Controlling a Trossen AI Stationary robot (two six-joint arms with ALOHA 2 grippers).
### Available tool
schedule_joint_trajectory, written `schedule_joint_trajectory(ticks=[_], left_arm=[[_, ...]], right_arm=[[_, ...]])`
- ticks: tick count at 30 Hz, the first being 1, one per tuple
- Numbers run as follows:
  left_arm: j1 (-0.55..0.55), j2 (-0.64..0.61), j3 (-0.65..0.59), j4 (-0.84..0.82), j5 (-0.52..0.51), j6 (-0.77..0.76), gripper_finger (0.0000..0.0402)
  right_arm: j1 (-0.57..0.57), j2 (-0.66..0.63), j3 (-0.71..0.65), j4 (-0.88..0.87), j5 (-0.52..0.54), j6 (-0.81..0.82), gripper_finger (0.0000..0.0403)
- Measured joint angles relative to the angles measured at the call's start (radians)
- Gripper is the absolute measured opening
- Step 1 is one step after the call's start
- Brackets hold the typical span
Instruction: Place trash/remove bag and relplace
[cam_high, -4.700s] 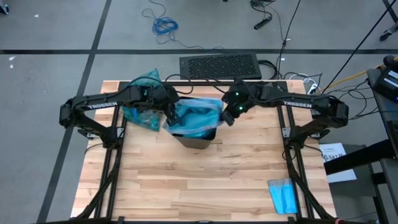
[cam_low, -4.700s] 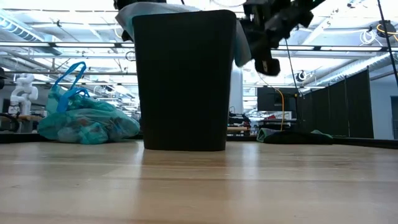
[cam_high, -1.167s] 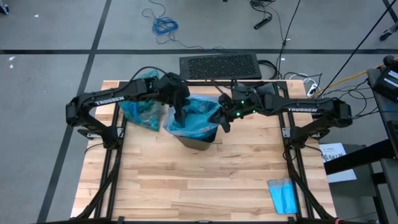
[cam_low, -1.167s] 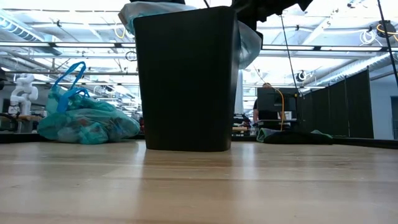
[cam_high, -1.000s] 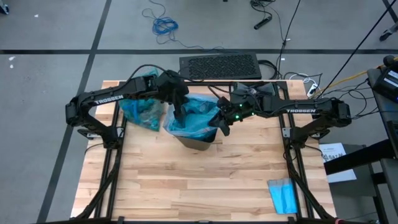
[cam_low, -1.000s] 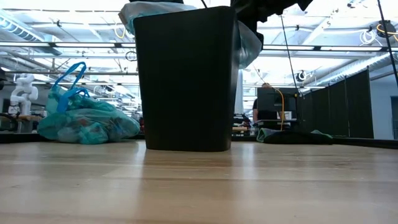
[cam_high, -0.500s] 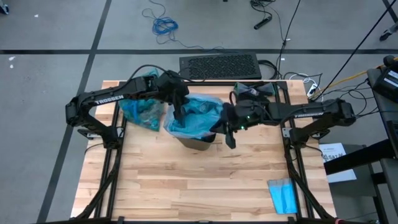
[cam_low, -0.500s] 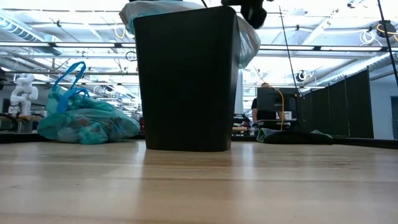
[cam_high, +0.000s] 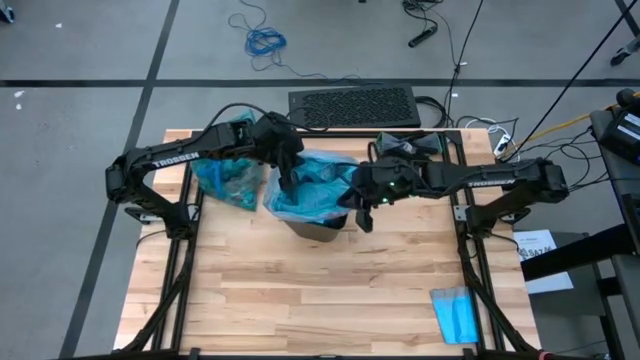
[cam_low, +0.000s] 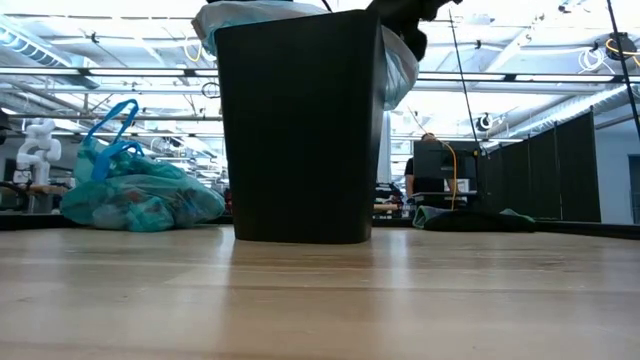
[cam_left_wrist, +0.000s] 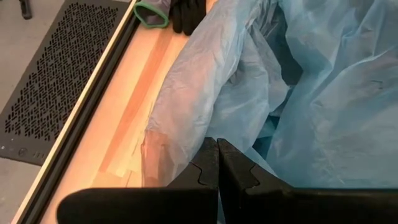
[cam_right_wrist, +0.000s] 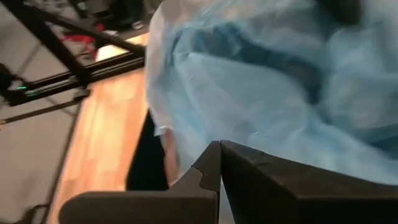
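Your left end effector (cam_high: 288, 186) sits over the bin's (cam_high: 322, 228) left rim, fingers pressed together with nothing visibly between them; in the left wrist view the tips (cam_left_wrist: 217, 163) rest against the light blue bag (cam_left_wrist: 323, 93), and you cannot tell whether any film is pinched. Your right end effector (cam_high: 362, 215) is at the bin's right rim, fingers likewise closed flat together (cam_right_wrist: 219, 163), just beside the bag's draped edge (cam_right_wrist: 205, 74).

The light blue bag (cam_high: 315, 188) lines the black bin, its film spilling over the rim on both sides; in the low view it puffs above the bin's (cam_low: 298, 130) top and hangs down the right side (cam_low: 398, 62). The full teal bag (cam_high: 226, 172), knotted with blue handles, lies on the table (cam_high: 320, 290) to the bin's left, under your left arm; scraps show faintly through it in the low view (cam_low: 140, 200).

You can read "TROSSEN" in white on both forearms, left (cam_high: 172, 157) and right (cam_high: 488, 181). A white sheet (cam_high: 538, 250) off the table's right edge carries print too small to read. A folded blue cloth (cam_high: 457, 313) lies near the table's front right corner. Black gloves (cam_left_wrist: 180, 11) lie at the table's back edge.
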Motion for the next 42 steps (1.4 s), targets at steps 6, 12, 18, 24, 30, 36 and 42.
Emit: schedule_joint_trajectory(ticks=[6,12,18,24,30,36,42], left_arm=[[0.000,0.000,0.000,0.000,0.000,0.000,0.0000],[0.010,0.000,0.000,-0.003,0.000,-0.002,0.0000],[0.019,0.000,0.000,-0.005,0.001,-0.003,0.0000],[0.019,0.000,0.000,-0.020,0.001,-0.003,0.0000],[0.019,0.000,0.000,-0.037,0.001,-0.005,0.0000],[0.019,0.000,0.000,-0.037,0.002,-0.003,0.0000],[0.019,0.000,0.000,-0.046,0.002,-0.001,0.0000]], right_arm=[[-0.001,0.054,0.000,0.037,-0.140,0.045,0.0000],[0.037,0.053,0.050,-0.028,-0.190,0.049,0.0000],[0.072,0.051,0.071,-0.112,-0.186,0.046,0.0000],[0.103,0.052,0.071,-0.079,-0.109,0.048,0.0000],[0.074,0.064,0.137,-0.084,0.022,0.000,0.0000],[0.004,0.173,0.163,-0.076,-0.068,0.008,0.0000],[0.035,0.212,0.204,-0.092,-0.127,0.010,0.0000]])
